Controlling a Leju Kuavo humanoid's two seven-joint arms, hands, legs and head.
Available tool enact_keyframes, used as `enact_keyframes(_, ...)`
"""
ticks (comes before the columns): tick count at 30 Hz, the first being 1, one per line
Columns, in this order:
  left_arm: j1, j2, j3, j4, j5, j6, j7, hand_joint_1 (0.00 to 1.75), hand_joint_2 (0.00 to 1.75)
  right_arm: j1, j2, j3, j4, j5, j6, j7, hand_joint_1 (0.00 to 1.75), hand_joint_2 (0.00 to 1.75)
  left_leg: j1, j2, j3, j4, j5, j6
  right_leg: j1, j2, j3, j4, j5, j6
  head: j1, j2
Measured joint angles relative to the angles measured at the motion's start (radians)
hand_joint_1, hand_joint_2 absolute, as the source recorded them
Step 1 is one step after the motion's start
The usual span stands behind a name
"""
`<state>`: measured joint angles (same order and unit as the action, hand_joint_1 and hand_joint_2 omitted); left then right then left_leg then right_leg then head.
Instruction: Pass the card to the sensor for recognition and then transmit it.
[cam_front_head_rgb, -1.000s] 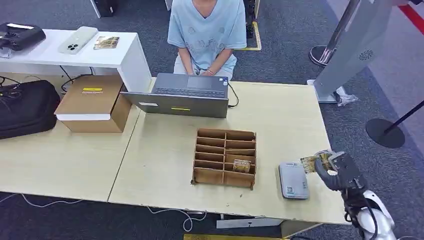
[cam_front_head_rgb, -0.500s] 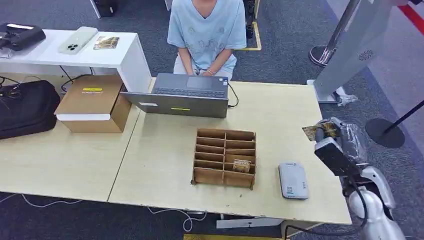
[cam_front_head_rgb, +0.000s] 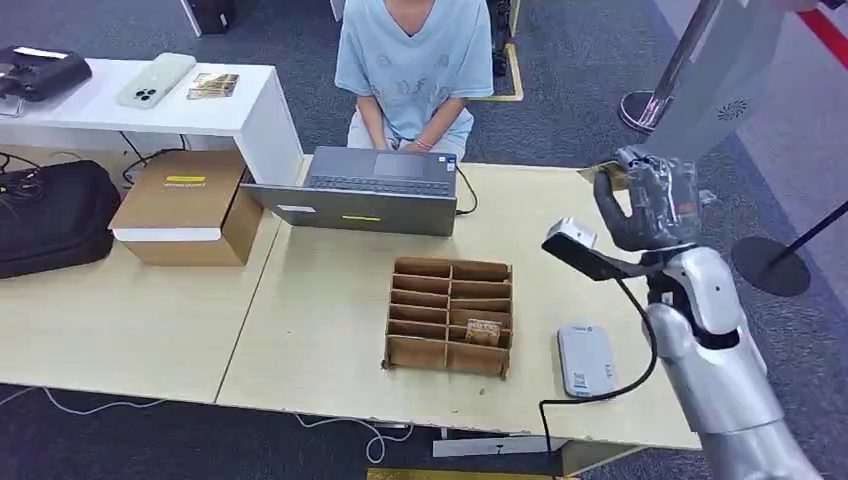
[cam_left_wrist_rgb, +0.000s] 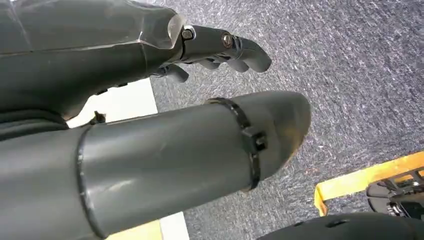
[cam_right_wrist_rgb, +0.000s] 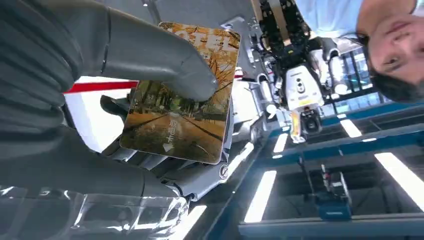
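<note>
One second has taken my right hand (cam_front_head_rgb: 645, 205) from low beside the sensor (cam_front_head_rgb: 586, 361) to high over the far right corner of the worktop (cam_front_head_rgb: 330, 330) — half a second ago it was partway up. The sensor now lies well below and behind the hand, toward the near edge, with only the arm's black cable across its near end. The card (cam_right_wrist_rgb: 182, 95) has travelled with the hand: in the right wrist view the thumb presses its printed face against the fingers behind, so the hand is clamped on it.

Reading: the card was next to the sensor a second ago and is now lifted clear toward the seated person (cam_front_head_rgb: 413, 65), so I judge the recognition pass finished and the hand-over step begun. No frame shows a reader light or screen, so recognition itself is unconfirmed.

Hard to make out:
- From the head camera the card is just a pale sliver at the top of the hand; its tilt can't be told.
- The person's hands rest at the laptop (cam_front_head_rgb: 365, 190), not reaching out — no sign yet of a taker.
- The card sorter (cam_front_head_rgb: 449, 315) sits below and left of the hand; one card stands in a near slot, print unreadable.
- My left hand (cam_left_wrist_rgb: 220, 50) hangs over carpet, fingers loosely apart, holding nothing.
</note>
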<state>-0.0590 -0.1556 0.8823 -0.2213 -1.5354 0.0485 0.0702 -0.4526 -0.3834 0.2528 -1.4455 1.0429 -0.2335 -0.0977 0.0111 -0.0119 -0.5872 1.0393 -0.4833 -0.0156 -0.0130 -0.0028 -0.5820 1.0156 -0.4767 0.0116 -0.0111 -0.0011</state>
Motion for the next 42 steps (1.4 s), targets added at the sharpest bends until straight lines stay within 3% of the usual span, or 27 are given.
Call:
enact_keyframes(12, 0.0, 0.0, -0.004, 0.0, 0.0, -0.002, 0.0, 0.0, 0.0, -0.064, 0.008, 0.052, 0.065, 0.013, -0.001, 0.003, 1.75, 1.75, 0.0, 0.0, -0.002, 0.0, 0.0, 0.0, 0.0, 0.0, 0.0, 0.0, 0.0, 0.0, 0.0, 0.0)
enact_keyframes(15, -0.001, 0.0, -0.005, 0.0, 0.0, -0.002, 0.0, 0.0, 0.0, -0.138, 0.027, 0.081, 0.12, 0.024, 0.004, 0.002, 1.75, 1.75, 0.0, 0.002, -0.001, 0.0, 0.0, 0.0, 0.0, 0.002, -0.001, 0.001, 0.001, -0.001, 0.0, 0.0)
enact_keyframes(22, -0.008, 0.003, -0.005, 0.0, 0.0, -0.009, 0.003, 0.0, 0.0, -0.436, 0.151, 0.199, 0.43, 0.053, 0.014, 0.001, 1.75, 1.75, 0.001, 0.002, 0.0, 0.0, 0.004, -0.003, 0.0, 0.003, -0.002, 0.003, 0.003, -0.003, -0.001, 0.0)
enact_keyframes(28, -0.008, 0.008, -0.005, 0.0, -0.001, -0.017, 0.003, 0.0, 0.0, -0.606, 0.27, 0.273, 0.669, 0.072, 0.046, 0.025, 1.75, 1.75, 0.001, 0.001, -0.001, 0.0, 0.004, -0.003, 0.0, 0.002, -0.003, 0.004, 0.003, -0.003, 0.0, 0.0)
enact_keyframes(36, -0.008, 0.011, -0.013, 0.0, -0.003, -0.023, 0.003, 0.0, 0.0, -0.737, 0.384, 0.314, 0.862, 0.085, 0.127, 0.061, 1.75, 1.75, 0.001, 0.001, -0.001, 0.0, 0.004, -0.003, 0.0, 0.002, -0.003, 0.004, 0.003, -0.003, 0.0, 0.0)
enact_keyframes(42, -0.009, 0.015, -0.028, 0.0, -0.004, -0.032, 0.005, 0.0, 0.0, -0.792, 0.434, 0.336, 0.972, 0.097, 0.247, 0.063, 1.75, 1.75, 0.001, 0.001, -0.001, 0.0, 0.004, -0.003, 0.0, 0.002, -0.003, 0.004, 0.003, -0.003, 0.0, 0.0)
